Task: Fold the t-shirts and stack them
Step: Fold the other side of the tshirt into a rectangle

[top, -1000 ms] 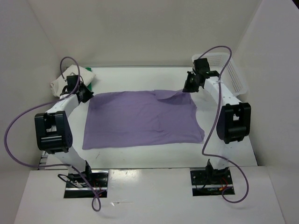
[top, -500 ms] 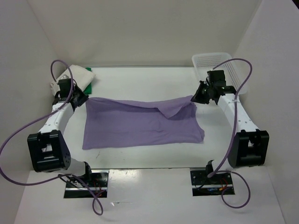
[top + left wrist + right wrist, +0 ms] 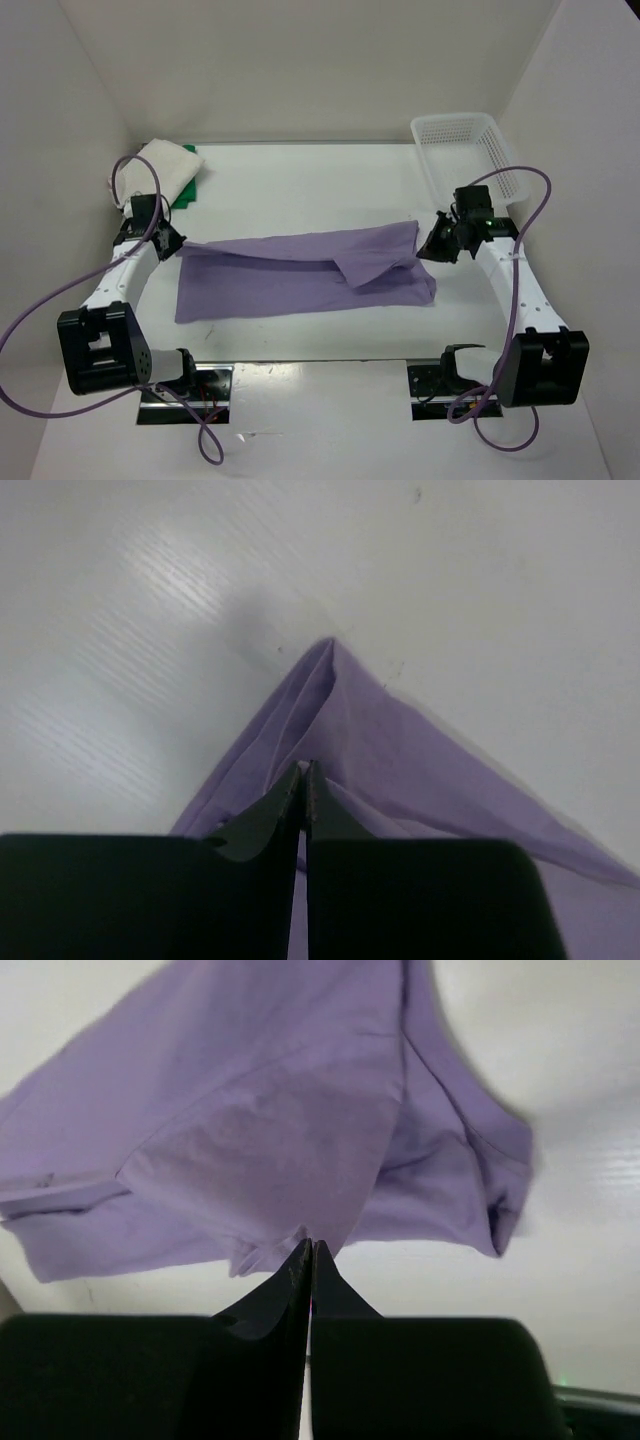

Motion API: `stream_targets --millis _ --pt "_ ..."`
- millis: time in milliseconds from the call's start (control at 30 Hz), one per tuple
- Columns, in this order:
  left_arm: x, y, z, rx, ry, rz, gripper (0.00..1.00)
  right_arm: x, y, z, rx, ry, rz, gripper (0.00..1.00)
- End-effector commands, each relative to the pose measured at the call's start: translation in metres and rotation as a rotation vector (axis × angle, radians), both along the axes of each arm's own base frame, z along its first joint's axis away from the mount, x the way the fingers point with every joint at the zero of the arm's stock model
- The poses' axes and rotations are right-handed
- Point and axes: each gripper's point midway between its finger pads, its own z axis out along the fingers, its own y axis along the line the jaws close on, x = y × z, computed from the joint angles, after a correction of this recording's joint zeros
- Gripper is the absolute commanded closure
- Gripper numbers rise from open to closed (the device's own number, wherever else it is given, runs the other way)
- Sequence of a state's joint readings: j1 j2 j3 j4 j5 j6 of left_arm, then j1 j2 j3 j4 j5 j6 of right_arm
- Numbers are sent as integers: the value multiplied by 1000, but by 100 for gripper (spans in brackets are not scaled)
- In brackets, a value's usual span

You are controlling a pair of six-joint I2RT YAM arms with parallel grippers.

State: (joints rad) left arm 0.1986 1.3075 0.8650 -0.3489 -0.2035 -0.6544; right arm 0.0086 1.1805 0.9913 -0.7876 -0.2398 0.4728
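A lavender t-shirt lies across the middle of the table, its far edge folded toward the near edge. My left gripper is shut on the shirt's left far corner, cloth pinched between the fingertips. My right gripper is shut on the right far corner, and the purple cloth hangs from its tips. A white t-shirt lies folded at the far left on top of a green t-shirt, of which only an edge shows.
A white plastic mesh basket stands at the far right corner, just beyond the right arm. White walls close the table on three sides. Purple cables loop off both arms.
Both grippers have pulled the shirt's far edge toward the near side, folding it over the lower half. Both arms have drawn back toward their bases.
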Motion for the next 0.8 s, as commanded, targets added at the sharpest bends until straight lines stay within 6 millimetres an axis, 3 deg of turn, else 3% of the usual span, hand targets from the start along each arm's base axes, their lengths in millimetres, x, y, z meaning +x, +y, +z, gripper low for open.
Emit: stream_targets --millis 0,133,167,233,267,300,333,400,467,500,533,600,633,733,767 --pt "-15 8 -10 27 67 26 91 -18 -7 -12 -60 90 -20 100" --pt "-30 9 -3 28 54 81 58 -27 -13 -14 -119 131 1 98" --pt "-29 13 4 40 35 102 44 -27 -9 -14 -120 131 13 92" --pt "-29 14 6 35 31 129 34 -33 0 -13 -136 139 57 85" --pt "-23 15 14 38 5 129 31 -33 1 -14 -154 139 54 71" --pt "-19 14 19 32 -10 122 29 -32 8 -9 -166 122 73 64" --pt "-13 14 27 36 -35 105 29 -31 8 -9 -186 126 78 61" --pt "1 4 41 5 -87 39 29 -16 2 11 -271 61 65 61" --pt "18 -14 47 0 -128 -64 40 -5 13 29 -312 4 118 63" --pt "23 -25 50 -16 -146 -111 44 -2 25 32 -294 -14 161 74" --pt "25 -37 45 -28 -153 -150 51 -1 48 25 -267 -24 232 81" --pt "28 -51 41 -45 -156 -194 57 -17 94 8 -208 16 367 100" --pt "27 -65 36 -58 -152 -221 60 -20 113 -9 -197 33 413 100" --pt "21 -100 22 -100 -136 -290 65 -47 162 -32 -140 75 532 100" --pt "20 -110 20 -115 -136 -313 67 -47 175 -42 -124 79 554 99"
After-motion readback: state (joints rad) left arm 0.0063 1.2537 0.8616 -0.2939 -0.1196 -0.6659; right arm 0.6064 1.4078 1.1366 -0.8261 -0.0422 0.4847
